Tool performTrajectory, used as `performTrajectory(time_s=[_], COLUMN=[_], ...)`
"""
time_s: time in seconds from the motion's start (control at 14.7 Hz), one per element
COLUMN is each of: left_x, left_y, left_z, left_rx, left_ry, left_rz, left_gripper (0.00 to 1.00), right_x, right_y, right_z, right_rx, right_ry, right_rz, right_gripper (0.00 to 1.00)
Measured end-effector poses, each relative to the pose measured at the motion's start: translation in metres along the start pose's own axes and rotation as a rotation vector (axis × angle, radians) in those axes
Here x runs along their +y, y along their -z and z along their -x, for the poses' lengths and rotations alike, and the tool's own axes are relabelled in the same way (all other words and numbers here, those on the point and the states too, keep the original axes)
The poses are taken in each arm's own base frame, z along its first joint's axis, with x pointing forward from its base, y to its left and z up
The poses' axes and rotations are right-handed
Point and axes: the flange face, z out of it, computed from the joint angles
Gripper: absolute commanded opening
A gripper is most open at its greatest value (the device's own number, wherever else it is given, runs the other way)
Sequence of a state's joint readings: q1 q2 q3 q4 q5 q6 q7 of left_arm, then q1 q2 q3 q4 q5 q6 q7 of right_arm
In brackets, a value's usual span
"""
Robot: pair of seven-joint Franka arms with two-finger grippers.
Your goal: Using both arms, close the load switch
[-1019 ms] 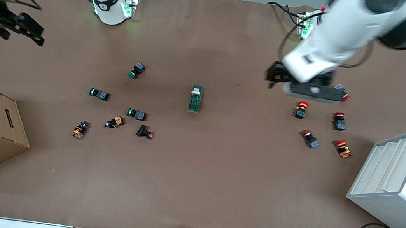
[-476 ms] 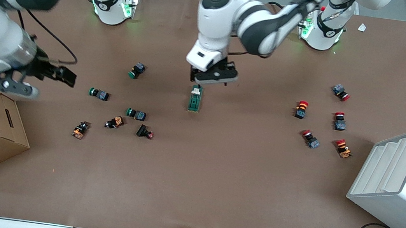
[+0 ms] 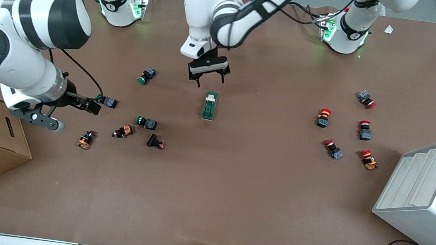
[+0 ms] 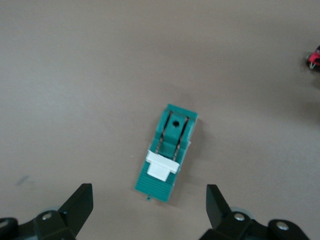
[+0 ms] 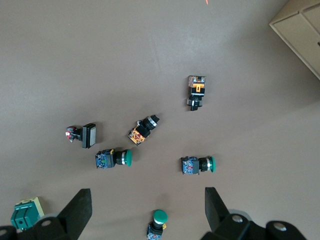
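Front view: load switch [image 3: 209,105] lies flat mid-bench, slightly toward the robots' edge, white lever [image 4: 161,167] at its base-side end. Left gripper [image 3: 206,78] hangs just above that end, jaws spread wide. Right gripper [image 3: 87,104] sits high over the green push-buttons [image 3: 106,101] toward the right arm's end, jaws wide, holding nothing.

Judgement: 1 gripper should pin the green body while the other presses the lever; centre the jaws before descending.

Lever position, open or closed, unclear. Fingertips are visible in both wrist views.
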State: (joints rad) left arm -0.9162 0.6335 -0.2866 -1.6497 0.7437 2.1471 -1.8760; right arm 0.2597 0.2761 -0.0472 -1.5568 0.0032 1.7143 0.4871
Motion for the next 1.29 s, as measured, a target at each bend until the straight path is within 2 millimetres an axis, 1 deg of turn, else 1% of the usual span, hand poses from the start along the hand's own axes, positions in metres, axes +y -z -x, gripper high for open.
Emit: performTrajectory(time_s=[0.14, 0.2, 0.34, 0.41, 0.54, 0.68, 0.88, 1.09, 1.16, 1.29], left_x=[-0.001, -0.005, -0.015, -0.022, -0.031, -0.039, -0.053, -0.064, -0.066, -0.069], left_y=[-0.023, -0.037, -0.06, -0.069, -0.081, -0.089, -0.103, -0.127, -0.135, -0.142], left_z=[0.044, 0.065, 0.09, 0.098, 0.105, 0.106, 0.114, 0.132, 0.139, 0.145], left_rx=[0.139, 0.214, 0.295, 0.319, 0.363, 0.437, 0.543, 0.645, 0.665, 0.719], left_ry=[-0.009, -0.006, -0.022, -0.042, -0.086, -0.115, -0.117, -0.125, -0.146, -0.184], left_rz=[0.04, 0.073, 0.113, 0.122, 0.139, 0.162, 0.204, 0.232, 0.245, 0.257], left_gripper=[1.0, 1.0, 1.0, 1.0, 1.0, 1.0, 1.0, 1.0, 1.0, 1.0], right_x=[-0.016, -0.03, -0.053, -0.063, -0.079, -0.096, -0.127, -0.163, -0.172, -0.185], right_y=[-0.003, -0.006, -0.014, -0.019, -0.027, -0.036, -0.065, -0.089, -0.098, -0.121], right_z=[0.008, 0.014, 0.024, 0.029, 0.039, 0.049, 0.07, 0.095, 0.103, 0.121], right_rx=[-0.004, -0.006, -0.019, -0.032, -0.053, -0.074, -0.069, -0.077, -0.075, -0.08], right_ry=[-0.07, -0.103, -0.176, -0.206, -0.235, -0.302, -0.414, -0.513, -0.527, -0.545], right_rz=[0.0, 0.0, -0.023, -0.038, -0.051, -0.089, -0.136, -0.235, -0.265, -0.296], right_gripper=[1.0, 1.0, 1.0, 1.0, 1.0, 1.0, 1.0, 1.0, 1.0, 1.0])
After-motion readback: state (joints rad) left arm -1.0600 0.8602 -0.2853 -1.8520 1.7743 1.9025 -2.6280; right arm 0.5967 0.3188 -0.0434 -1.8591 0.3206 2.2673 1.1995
